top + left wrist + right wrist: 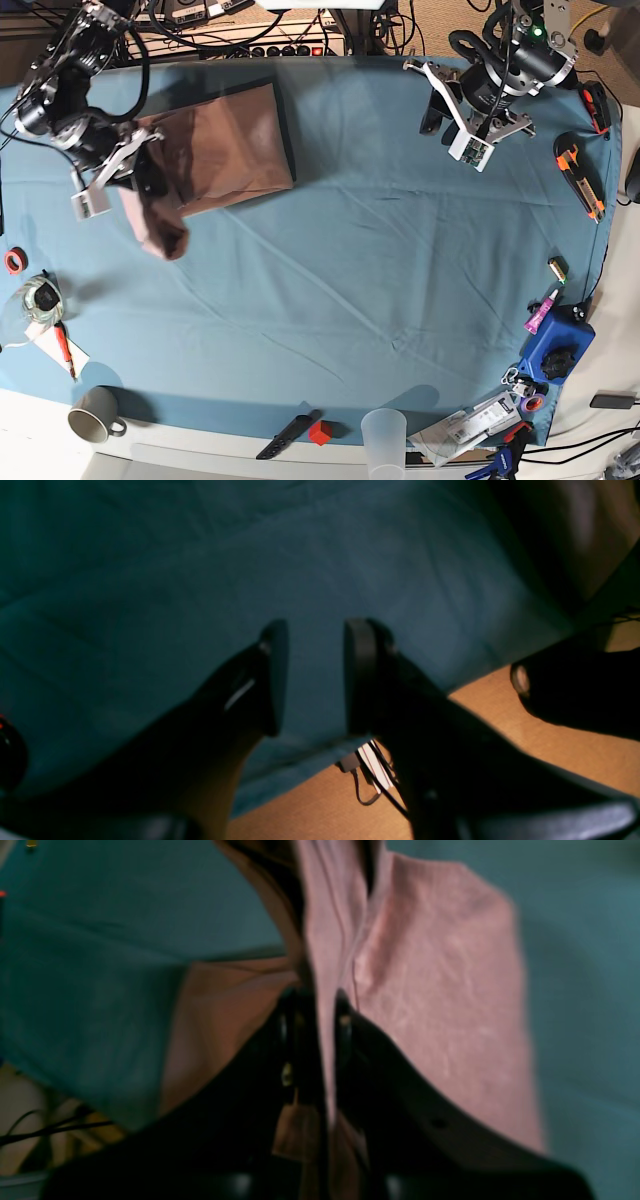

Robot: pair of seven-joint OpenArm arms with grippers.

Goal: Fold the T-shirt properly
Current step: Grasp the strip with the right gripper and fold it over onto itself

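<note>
Item 1: T-shirt [225, 145], partly folded on worktop [380, 260]. My right tool [314, 1005] pinches its lifted edge; left tool [315, 675] gapes empty. I'd lay the edge flat, corners aligned.

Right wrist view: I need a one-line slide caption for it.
Right gripper shut on a raised fold of the pink T-shirt above the teal table cloth.

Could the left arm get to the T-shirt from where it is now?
Probably yes: only bare table cloth lies between the open left gripper and the T-shirt, though the right gripper already pinches it.
</note>
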